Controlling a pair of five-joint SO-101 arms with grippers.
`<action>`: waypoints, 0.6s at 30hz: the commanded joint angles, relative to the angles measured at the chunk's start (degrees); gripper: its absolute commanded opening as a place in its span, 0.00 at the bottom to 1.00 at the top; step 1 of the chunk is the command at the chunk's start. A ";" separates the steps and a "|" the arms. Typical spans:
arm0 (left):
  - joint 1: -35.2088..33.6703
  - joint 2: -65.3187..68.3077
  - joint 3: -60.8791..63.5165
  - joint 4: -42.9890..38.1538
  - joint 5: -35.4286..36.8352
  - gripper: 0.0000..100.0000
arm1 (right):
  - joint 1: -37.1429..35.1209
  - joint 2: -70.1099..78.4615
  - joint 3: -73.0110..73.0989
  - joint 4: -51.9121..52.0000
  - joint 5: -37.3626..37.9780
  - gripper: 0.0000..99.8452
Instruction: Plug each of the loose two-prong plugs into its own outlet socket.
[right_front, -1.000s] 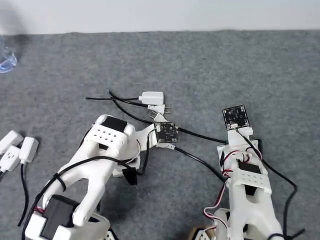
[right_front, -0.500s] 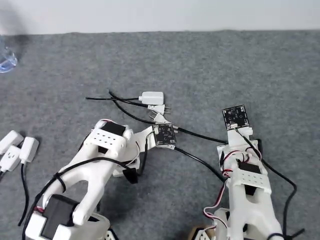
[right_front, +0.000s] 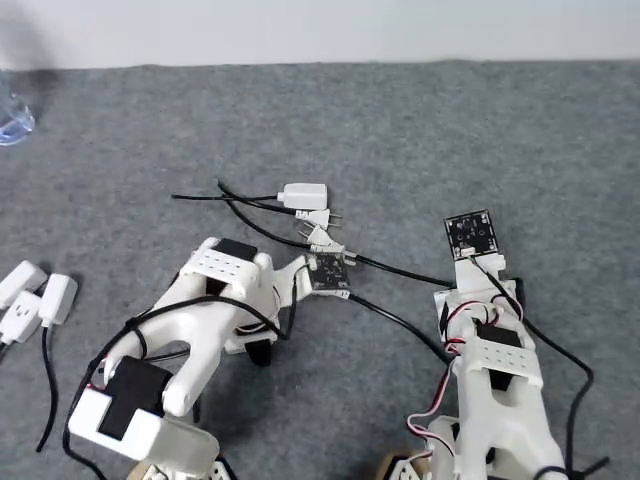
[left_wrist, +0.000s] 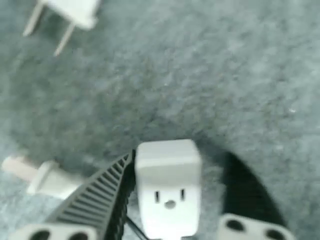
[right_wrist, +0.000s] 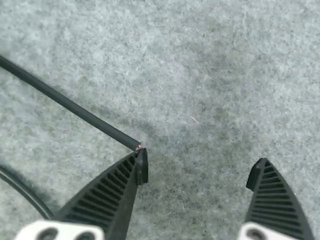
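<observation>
Now, white 2-slot outlet socket (left_wrist: 169, 192) between jaws of closing left end effector (left_wrist: 180, 156); right end effector (right_wrist: 201, 159) wide apart.

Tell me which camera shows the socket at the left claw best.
Left wrist view: the socket sits in the left claw, slotted face toward the camera. In the high view that arm's wrist covers it. The right wrist view faces carpet and a cable.
</observation>
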 joint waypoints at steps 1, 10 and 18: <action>0.88 -1.76 -3.03 1.05 0.18 0.00 | -0.66 0.04 -0.35 -1.19 0.62 0.31; 0.53 -11.78 -9.10 10.73 0.79 0.01 | -0.66 0.04 -0.35 -1.19 0.62 0.31; -1.32 -30.86 -28.35 27.16 3.16 0.01 | -0.66 0.04 -0.35 -1.19 0.62 0.31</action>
